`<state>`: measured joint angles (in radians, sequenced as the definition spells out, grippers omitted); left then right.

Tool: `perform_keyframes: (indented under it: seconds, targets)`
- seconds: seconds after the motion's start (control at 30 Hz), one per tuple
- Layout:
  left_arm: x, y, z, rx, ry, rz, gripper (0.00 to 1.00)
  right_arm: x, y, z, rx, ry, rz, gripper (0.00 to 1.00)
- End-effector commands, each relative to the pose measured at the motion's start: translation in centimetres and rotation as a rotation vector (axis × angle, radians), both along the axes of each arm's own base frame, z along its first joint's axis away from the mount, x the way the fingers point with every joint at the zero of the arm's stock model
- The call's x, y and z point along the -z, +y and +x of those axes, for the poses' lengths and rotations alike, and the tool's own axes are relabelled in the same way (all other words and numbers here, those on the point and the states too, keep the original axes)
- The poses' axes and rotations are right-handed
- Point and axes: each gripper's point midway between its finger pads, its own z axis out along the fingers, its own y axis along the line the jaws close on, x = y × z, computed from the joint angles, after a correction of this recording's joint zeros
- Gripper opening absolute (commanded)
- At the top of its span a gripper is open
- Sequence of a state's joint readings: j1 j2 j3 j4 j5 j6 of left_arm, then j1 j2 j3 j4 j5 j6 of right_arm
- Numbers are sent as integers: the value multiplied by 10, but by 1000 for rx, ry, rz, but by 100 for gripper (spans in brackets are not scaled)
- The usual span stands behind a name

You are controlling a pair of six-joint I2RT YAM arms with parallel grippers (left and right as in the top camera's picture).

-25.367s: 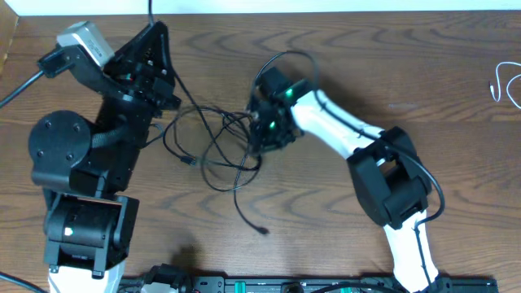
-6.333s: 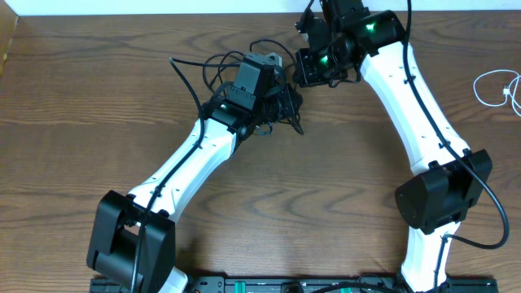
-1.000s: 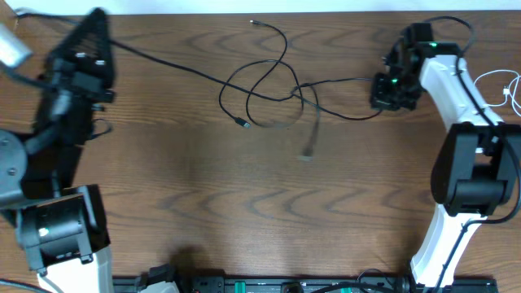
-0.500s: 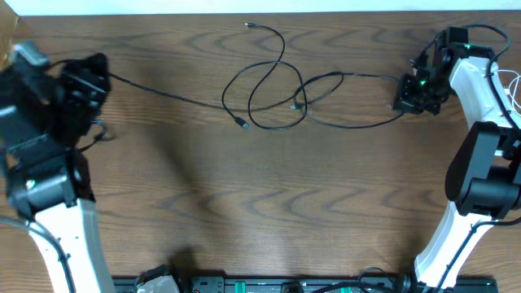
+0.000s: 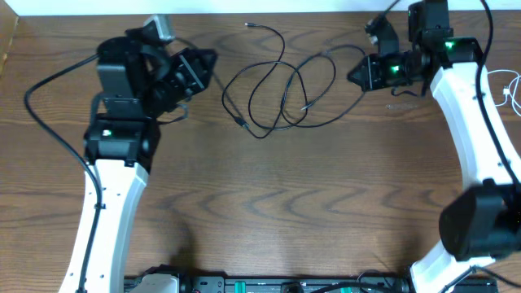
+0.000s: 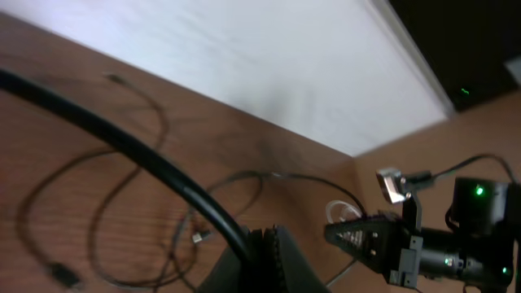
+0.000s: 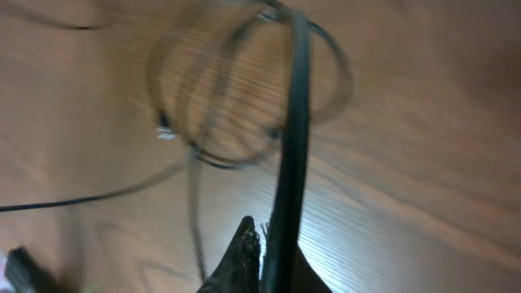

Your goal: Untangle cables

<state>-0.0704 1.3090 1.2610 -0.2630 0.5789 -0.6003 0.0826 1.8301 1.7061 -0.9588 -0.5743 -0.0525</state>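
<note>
You have two arms, so two end effectors: the left end effector (image 5: 202,67) and the right end effector (image 5: 363,75). Between them lies one cluster of black cables (image 5: 242,122). Its strands cross too much for a sure count, but there are at least two. One white cable (image 5: 506,88) sits out past the right end effector. One table (image 5: 269,212) carries everything.

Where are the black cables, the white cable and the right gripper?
black cables (image 5: 242,122), overhead view: on the plug end.
white cable (image 5: 511,91), overhead view: on its visible part.
right gripper (image 5: 356,76), overhead view: between its fingertips.
</note>
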Motion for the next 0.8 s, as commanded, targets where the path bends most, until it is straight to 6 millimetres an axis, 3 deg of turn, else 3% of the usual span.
perform_keyframes:
  seconds: [0.0, 0.13, 0.27, 0.5, 0.77]
  targets:
    - [-40, -32, -2, 51, -84, -121, 7, -38, 46, -19, -201, -113, 133, 1]
    - [-65, -50, -4, 75, -121, -225, 7, -60, 83, -38, -395, -198, 260, 2]
    - [-68, -53, -5, 73, -100, -270, 7, -78, 110, -59, -549, -265, 366, 4]
    - [-71, -53, -5, 56, -64, -334, 7, -102, 132, -89, -735, -352, 522, 11]
    - [-81, -59, -7, 56, -23, -442, 7, -105, 167, -114, -878, -430, 529, 22]
